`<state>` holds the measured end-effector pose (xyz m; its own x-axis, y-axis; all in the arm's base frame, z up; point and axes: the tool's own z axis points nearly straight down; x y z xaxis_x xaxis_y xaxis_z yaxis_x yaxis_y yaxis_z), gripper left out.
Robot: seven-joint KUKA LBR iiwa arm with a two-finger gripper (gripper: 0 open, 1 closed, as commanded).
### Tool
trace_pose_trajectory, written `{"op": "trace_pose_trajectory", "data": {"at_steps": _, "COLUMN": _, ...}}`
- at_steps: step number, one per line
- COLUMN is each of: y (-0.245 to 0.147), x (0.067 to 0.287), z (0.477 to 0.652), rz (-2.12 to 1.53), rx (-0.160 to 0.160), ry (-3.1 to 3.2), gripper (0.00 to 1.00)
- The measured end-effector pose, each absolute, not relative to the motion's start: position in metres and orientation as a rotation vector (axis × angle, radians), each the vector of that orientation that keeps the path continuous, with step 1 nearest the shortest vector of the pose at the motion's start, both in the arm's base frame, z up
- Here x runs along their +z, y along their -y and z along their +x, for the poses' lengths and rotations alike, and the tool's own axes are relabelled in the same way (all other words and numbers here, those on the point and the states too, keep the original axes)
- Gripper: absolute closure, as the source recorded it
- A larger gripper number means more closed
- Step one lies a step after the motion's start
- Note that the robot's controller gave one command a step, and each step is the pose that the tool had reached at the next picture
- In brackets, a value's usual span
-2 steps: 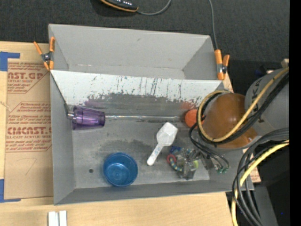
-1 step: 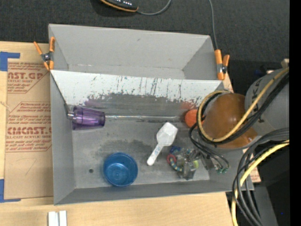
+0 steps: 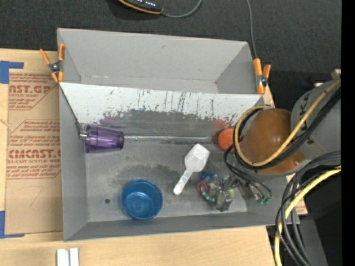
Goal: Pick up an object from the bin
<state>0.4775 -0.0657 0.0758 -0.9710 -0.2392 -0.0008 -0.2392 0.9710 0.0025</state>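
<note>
My gripper (image 3: 218, 194) is low over the bin floor at the front right, below the arm's wrist. Just to its left lies a white plastic scoop (image 3: 192, 164), its bowl pointing to the back and its handle to the front left. An orange ball (image 3: 224, 139) rests behind the gripper against the back wall, partly hidden by the arm. Nothing can be made out in the gripper's grasp.
A blue round cup (image 3: 142, 200) stands open side up near the front wall, left of the scoop. A purple see-through cup (image 3: 103, 139) lies on its side at the back left. The arm covers the bin's right side.
</note>
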Motion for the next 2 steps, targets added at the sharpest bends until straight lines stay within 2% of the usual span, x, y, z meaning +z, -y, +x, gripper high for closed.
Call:
{"op": "trace_pose_trajectory", "data": {"at_steps": 1, "y": 0.0659, "x": 0.1303, "z": 0.4797, "rz": -0.377, "rx": 0.001, "ry": -3.11, "gripper": 1.0}}
{"op": "trace_pose_trajectory", "data": {"at_steps": 2, "y": 0.0657, "x": 0.127, "z": 0.4787, "rz": -0.378, "rx": 0.002, "ry": -3.114, "gripper": 1.0}}
